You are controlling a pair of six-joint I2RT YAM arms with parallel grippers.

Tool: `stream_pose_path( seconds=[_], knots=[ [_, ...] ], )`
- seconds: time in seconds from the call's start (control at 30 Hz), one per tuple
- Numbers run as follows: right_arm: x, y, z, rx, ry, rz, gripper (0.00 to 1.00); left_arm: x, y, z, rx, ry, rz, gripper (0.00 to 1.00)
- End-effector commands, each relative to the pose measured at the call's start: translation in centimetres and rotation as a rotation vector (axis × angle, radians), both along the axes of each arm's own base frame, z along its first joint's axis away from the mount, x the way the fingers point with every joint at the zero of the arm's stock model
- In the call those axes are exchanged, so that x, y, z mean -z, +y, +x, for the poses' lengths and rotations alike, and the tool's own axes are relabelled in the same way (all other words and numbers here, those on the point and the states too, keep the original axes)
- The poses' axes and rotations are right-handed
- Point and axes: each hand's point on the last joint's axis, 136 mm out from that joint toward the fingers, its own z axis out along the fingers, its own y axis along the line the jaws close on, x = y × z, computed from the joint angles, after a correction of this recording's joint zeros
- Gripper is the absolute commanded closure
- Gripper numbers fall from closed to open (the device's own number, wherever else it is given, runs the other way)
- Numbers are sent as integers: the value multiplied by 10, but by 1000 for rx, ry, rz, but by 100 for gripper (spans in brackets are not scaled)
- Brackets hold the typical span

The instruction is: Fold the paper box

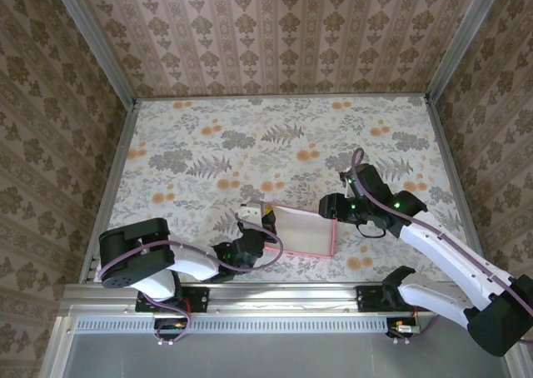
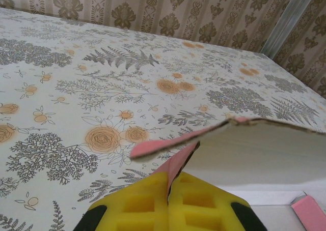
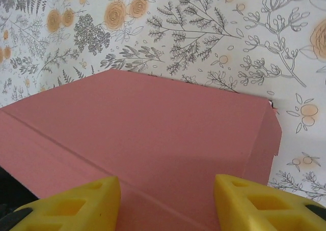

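Observation:
The paper box (image 1: pixel 301 231) lies near the table's front middle, its whitish inner face up and its rim pink. My left gripper (image 1: pixel 266 228) is at its left edge. In the left wrist view the yellow fingers (image 2: pixel 137 205) are shut on a pink flap (image 2: pixel 179 162), and a whitish wall (image 2: pixel 254 149) rises to the right. My right gripper (image 1: pixel 331 205) is at the box's far right corner. In the right wrist view its jaws (image 3: pixel 168 203) stand open, with the pink outer face (image 3: pixel 153 129) close in front and creased diagonally.
The floral table cover (image 1: pixel 250 145) stretches bare behind the box. Patterned walls (image 1: pixel 275 28) close in the back and both sides. A metal rail (image 1: pixel 275 293) runs along the near edge by the arm bases.

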Motion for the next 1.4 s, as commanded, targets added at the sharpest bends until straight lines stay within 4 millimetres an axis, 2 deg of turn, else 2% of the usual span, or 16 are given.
stream_pose_path(
  seconds=[0.0, 0.2, 0.4, 0.5, 0.67, 1.13, 1.37],
  knots=[
    [5, 3, 1, 40, 39, 39, 44, 9, -3, -4, 28, 21, 15, 100],
    [15, -24, -1, 102, 75, -128, 32, 11, -2, -4, 25, 23, 20, 100],
    [24, -25, -3, 135, 115, -115, 27, 11, -3, -4, 25, 24, 18, 100],
    [28, -21, -3, 160, 135, -73, 21, 11, -3, -4, 25, 24, 19, 100],
    [31, -8, 0, 197, 145, 59, 22, 11, -4, -4, 28, 24, 16, 100],
    [21, 4, 15, 261, 136, 191, 22, 9, -12, -6, 51, 27, 3, 100],
    [19, 4, 19, 293, 132, 222, 25, 7, -13, -6, 54, 23, 3, 100]
  ],
)
